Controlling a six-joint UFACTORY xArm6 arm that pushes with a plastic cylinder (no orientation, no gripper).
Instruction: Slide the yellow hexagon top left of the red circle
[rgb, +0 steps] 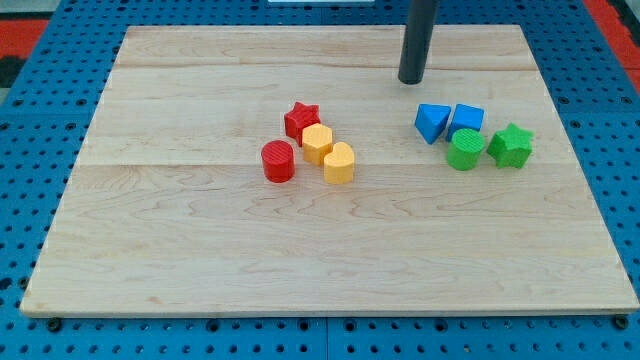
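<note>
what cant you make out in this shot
- Rod above my tip: cut off by the view's top edge.
- Red star: its lower part is hidden behind the yellow hexagon.
- Blue cube: its base is hidden by the green cylinder.

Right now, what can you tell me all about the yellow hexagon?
The yellow hexagon is a small, chunky six-sided block that looks like plastic, lying flat on the wooden board near its middle. It sits tight against the red star above it on the view's left and the yellow heart below it on the view's right. The red circle stands just off its lower left. My tip is away toward the view's upper right, not touching it.
</note>
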